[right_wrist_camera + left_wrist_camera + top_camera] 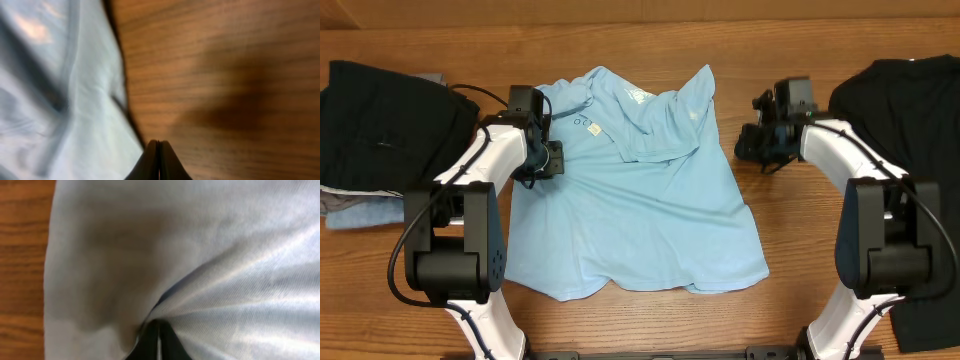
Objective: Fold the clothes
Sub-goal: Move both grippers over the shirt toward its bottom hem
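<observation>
Wooden table (640, 25) beneath us carries the blue T-shirt (640, 210), spread crumpled at its centre. Our left gripper (552, 160) pinches the T-shirt's left edge, fabric bunching at closed tips; our right gripper (748, 142) sits closed and empty just right of it.

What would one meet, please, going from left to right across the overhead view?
The pile of folded dark garments → left pincer → light-blue T-shirt → right pincer → plain black shirt.
</observation>
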Motion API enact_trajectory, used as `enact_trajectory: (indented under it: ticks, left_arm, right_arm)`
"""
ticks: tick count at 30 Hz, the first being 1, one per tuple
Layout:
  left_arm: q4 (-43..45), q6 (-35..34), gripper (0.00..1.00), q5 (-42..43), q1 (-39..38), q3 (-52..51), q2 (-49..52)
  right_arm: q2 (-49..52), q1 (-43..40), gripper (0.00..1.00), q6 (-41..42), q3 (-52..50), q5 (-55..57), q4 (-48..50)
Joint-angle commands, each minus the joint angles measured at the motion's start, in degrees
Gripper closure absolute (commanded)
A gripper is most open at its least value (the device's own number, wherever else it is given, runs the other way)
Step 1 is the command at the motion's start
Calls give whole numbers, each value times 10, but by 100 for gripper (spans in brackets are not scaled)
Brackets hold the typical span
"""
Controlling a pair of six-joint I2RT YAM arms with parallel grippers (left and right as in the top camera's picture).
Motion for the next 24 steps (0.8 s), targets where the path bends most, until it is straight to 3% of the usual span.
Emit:
enact_trajectory:
  ticks: [1,3,7,11,18,19,21,24]
  left_arm:
    - [-36,9,69,9,0,76,-19]
    - [-76,3,58,54,0,132,-47]
    - [-194,-25,55,103,0,213,-110]
    - [-279,-28,69,103,0,220,-169]
    - [-418,-60,77,103,-1,211,-253]
    - [-428,-60,77,102,-2,206,-259]
    - [-442,-59,96,100,-7,174,-276]
    - [-433,-59,96,100,-9,106,-294]
  right_arm:
    - [-13,5,96,-2,147,16,-92]
    - [-22,5,96,-2,212,18,-181]
    - [-54,5,96,-2,261,18,-314]
    - [-72,4,96,-1,261,18,-410]
    - [-132,4,96,24,252,18,-522]
    - [-144,5,96,31,245,18,-528]
    - [-185,8,96,47,208,18,-529]
    - [-240,17,96,68,143,18,-509]
